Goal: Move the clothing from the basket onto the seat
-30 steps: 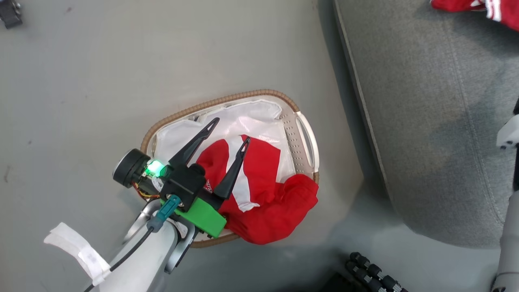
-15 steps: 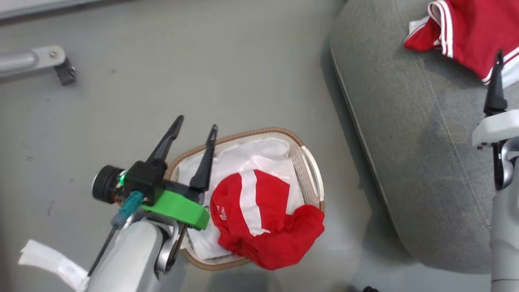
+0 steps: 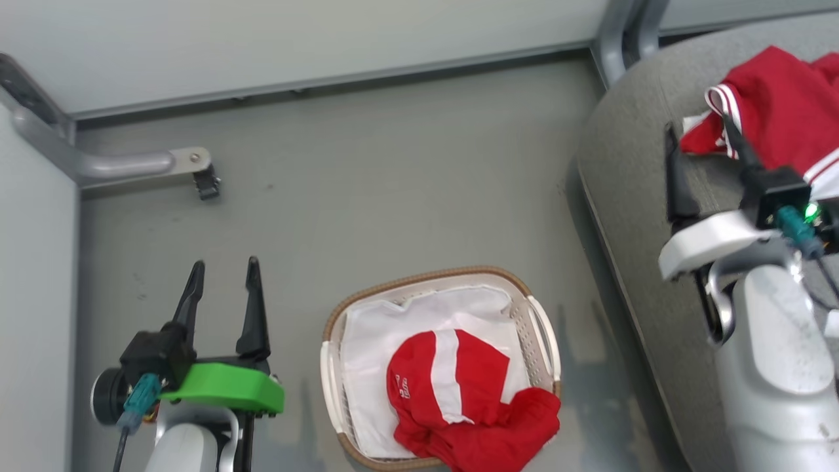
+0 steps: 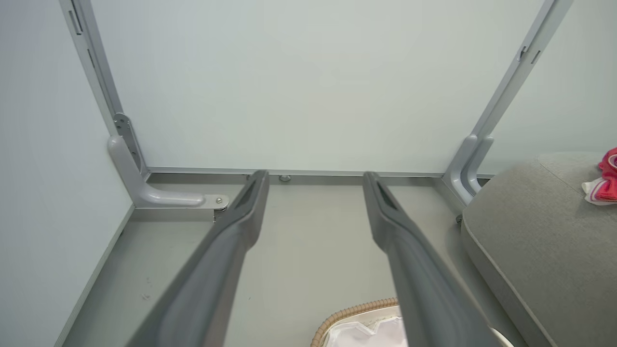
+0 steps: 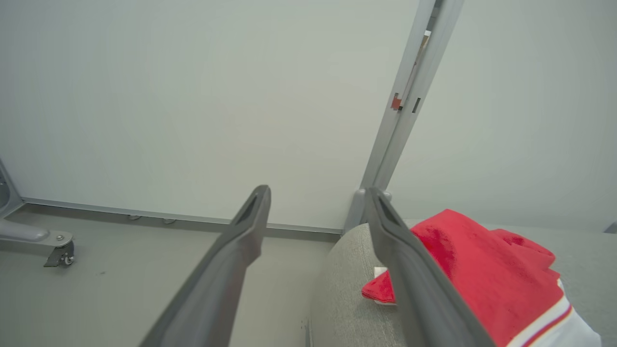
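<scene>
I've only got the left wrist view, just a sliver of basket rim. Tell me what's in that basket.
Observer: One bright red garment with a white stripe lies on the white liner of the oval white plastic basket, draped over its brown rim.
Operator: Report the right gripper.
Observer: The right gripper is open, holding nothing, above the large grey fabric seat beside a second red garment.
Operator: Place my left gripper.
Observer: The left gripper hangs left of the basket, not over it.

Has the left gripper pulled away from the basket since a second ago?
Yes. The left gripper was over the basket, fingers above the red garment; now it hangs over the floor to the basket's left, open and empty.
</scene>
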Robot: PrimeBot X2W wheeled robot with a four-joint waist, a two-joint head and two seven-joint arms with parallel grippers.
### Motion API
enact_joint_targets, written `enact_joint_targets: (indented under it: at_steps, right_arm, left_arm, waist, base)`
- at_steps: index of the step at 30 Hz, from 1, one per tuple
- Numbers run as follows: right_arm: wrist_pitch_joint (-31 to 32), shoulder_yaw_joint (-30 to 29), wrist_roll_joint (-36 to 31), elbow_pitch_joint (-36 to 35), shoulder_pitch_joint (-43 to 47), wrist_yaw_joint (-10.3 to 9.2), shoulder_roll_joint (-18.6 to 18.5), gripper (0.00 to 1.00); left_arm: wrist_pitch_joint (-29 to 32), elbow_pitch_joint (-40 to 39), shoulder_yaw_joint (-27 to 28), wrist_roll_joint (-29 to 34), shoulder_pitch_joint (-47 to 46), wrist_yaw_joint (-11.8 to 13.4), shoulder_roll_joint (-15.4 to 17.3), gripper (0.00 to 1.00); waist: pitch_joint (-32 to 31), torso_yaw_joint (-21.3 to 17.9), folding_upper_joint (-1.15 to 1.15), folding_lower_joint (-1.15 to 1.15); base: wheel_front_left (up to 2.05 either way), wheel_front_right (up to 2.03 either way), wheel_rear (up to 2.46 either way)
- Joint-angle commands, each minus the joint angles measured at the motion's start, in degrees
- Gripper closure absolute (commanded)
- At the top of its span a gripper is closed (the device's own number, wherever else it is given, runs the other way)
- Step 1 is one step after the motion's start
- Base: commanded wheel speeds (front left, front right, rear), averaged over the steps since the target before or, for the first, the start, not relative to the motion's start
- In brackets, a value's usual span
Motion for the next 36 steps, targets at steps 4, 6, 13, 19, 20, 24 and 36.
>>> enact_joint_targets:
  at_steps: [4, 6, 13, 19, 20, 24, 36]
  right_arm:
    - [-0.12, 2.44, 3.39, -1.12, 5.52, -0.08, 0.2, 0.0]
    - [-0.12, 4.31, 6.33, -1.38, 7.66, -0.08, 0.28, 0.0]
    - [-0.12, 9.31, 14.17, -3.16, 14.32, -0.08, 0.21, 0.0]
    - [-0.13, 11.51, 18.65, -3.91, 18.63, -0.08, 0.25, 0.0]
    - [-0.13, 11.61, 18.86, -3.99, 18.99, -0.08, 0.24, 0.0]
    - [-0.12, 11.97, 17.66, -3.94, 20.17, -0.08, 0.24, 0.0]
    - [-0.12, 11.77, 16.45, -3.23, 20.5, -0.08, 0.25, 0.0]
  left_arm:
    - [-0.05, 0.36, 3.33, 0.98, 3.8, -0.74, -1.48, 0.0]
    - [-0.04, 0.53, 4.44, 1.27, 4.97, -1.18, -1.89, 0.0]
    - [-0.04, 0.9, 7.21, 2.13, 8.42, -2.13, -2.55, 0.0]
    - [-0.04, 1.3, 7.37, 1.55, 10.28, -2.62, -2.68, 0.0]
    - [-0.04, 1.37, 7.22, 1.35, 10.32, -2.56, -2.66, 0.0]
    - [-0.04, 1.64, 6.74, 0.83, 10.62, -2.19, -2.66, 0.0]
    - [-0.05, 2.31, 6.45, 1.44, 10.18, -1.99, -2.66, 0.0]
  waist:
    - [-5.73, 4.47, 0.62, 0.0]
    - [-6.67, 4.85, 0.62, 0.0]
    - [-9.03, 5.09, 0.62, 0.0]
    - [-10.27, 4.91, 0.62, 0.0]
    - [-10.35, 4.89, 0.62, 0.0]
    - [-10.6, 4.68, 0.62, 0.0]
    - [-10.89, 4.66, 0.62, 0.0]
  base:
    - [0.0, 0.0, 0.0]
    - [0.0, 0.0, 0.0]
    - [0.0, 0.0, 0.0]
    - [0.0, 0.0, 0.0]
    - [0.0, 0.0, 0.0]
    - [0.0, 0.0, 0.0]
    - [0.0, 0.0, 0.0]
